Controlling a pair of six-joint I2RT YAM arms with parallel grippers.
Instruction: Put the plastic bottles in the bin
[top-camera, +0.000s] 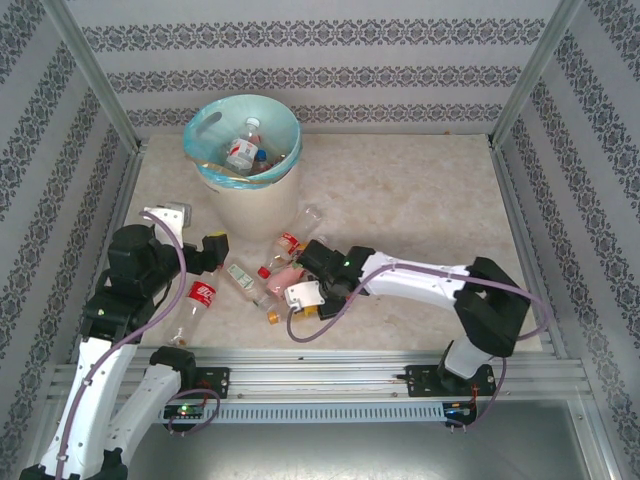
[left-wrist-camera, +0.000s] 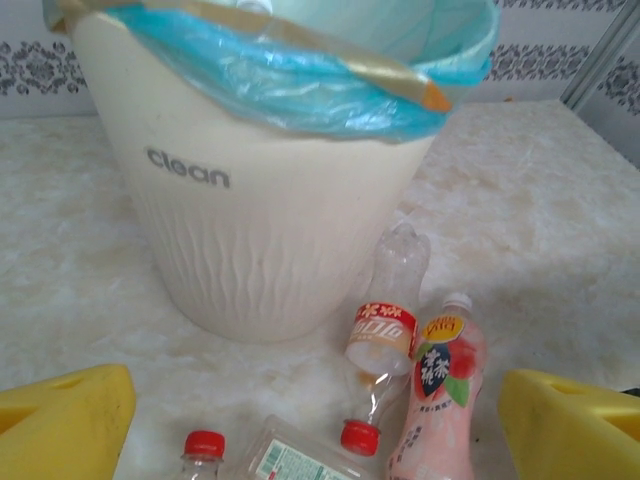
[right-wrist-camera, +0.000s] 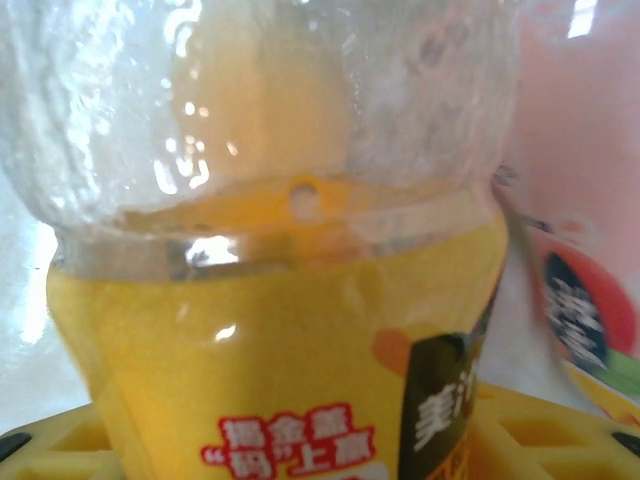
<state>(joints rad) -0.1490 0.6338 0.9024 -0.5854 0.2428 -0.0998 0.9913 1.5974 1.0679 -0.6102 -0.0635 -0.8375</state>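
Seen from the right wrist, the yellow-labelled bottle (right-wrist-camera: 270, 380) is between the closing fingers of the right gripper (right-wrist-camera: 290, 450). Its long axis runs up the frame, and a pink bottle (right-wrist-camera: 580, 300) lies just beside it. From above, the bottles (top-camera: 203, 295) are seen lying near the tabletop's (top-camera: 430, 210) near edge, left of centre. In the left wrist view the bin (left-wrist-camera: 250, 230) is shown by the far-left corner, and the left gripper (left-wrist-camera: 315, 420) is spread wide. Open tabletop is left toward the right edge.
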